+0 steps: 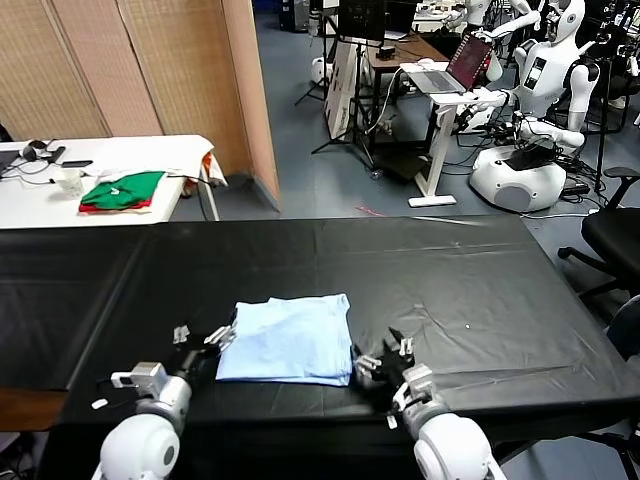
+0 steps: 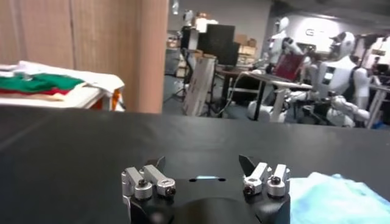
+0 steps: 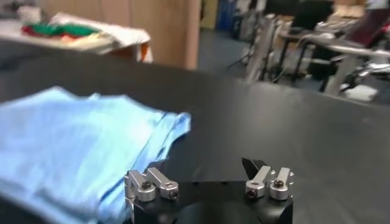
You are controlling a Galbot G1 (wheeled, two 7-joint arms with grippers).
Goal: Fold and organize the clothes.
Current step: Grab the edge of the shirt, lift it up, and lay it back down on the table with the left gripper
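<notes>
mostly done, judging by the layout: the pale light-blue thin-fabric t-shirt [image 1: 287, 340] is seen folded into a compact rectangle on the black-covered counter [image 1: 450, 280]. left tool [image 1: 205, 337] and right tool [image 1: 385, 362] are spread open, empty, flanking it. only tidying or placement seems left.

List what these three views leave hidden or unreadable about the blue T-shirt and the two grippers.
- T-shirt: folded, so its underside and inner layers are hidden in every view.
- Any lettering on it: not readable in any view.
- Left wrist view: the picture's edge cuts off all but a corner of the shirt.
- Right wrist view: the shirt's near part runs off the edge.
- Left gripper and right gripper, both open: head view does not settle whether the fingertips touch the cloth.
</notes>
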